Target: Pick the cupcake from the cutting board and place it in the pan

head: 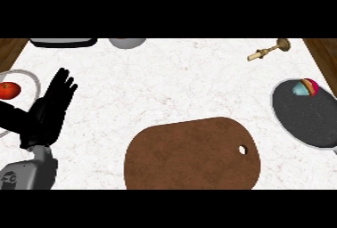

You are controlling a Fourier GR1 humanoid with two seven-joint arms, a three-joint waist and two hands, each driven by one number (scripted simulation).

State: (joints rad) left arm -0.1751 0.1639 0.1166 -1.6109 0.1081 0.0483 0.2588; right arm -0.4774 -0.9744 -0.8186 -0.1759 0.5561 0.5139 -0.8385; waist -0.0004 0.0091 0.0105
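The left hand (51,109) rests at the view's left side, fingers straight and pointing up, on a grey forearm (30,173) at the lower edge.

One head view looks steeply down onto the counter (184,75).

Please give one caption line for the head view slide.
Cupcake in the pan at right, cutting board at centre, left hand open.

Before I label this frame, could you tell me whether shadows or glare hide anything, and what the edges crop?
Head view: flat, even light, no glare or cast shadows; the cutting board is cropped at the bottom, the pan at the right; the cupcake shows clearly.
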